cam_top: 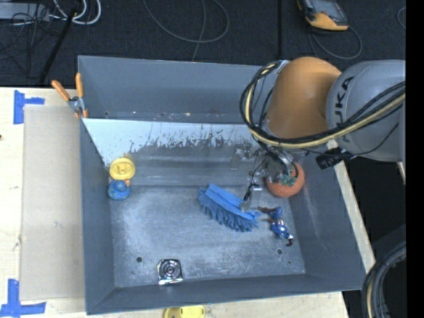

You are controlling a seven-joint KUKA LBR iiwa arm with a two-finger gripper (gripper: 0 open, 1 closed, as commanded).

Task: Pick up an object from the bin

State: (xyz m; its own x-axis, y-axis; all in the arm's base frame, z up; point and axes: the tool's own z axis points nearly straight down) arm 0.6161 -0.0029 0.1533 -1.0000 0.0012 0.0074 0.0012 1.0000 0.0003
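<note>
The blue brush (226, 209) lies flat on the bin floor, right of centre, with its bristles along its lower edge. Your gripper (260, 177) hangs just over the brush's right end, beneath the arm's orange cover. You cannot tell from here how far the gripper is open, nor whether it has hold of anything. To do this well, you likely want to centre on the brush's solid back, not the bristles, and come straight down. An orange ball (286, 183) sits just beside the gripper, and a small blue toy (278, 225) lies near the brush's tip, so take care not to nudge either.
</note>
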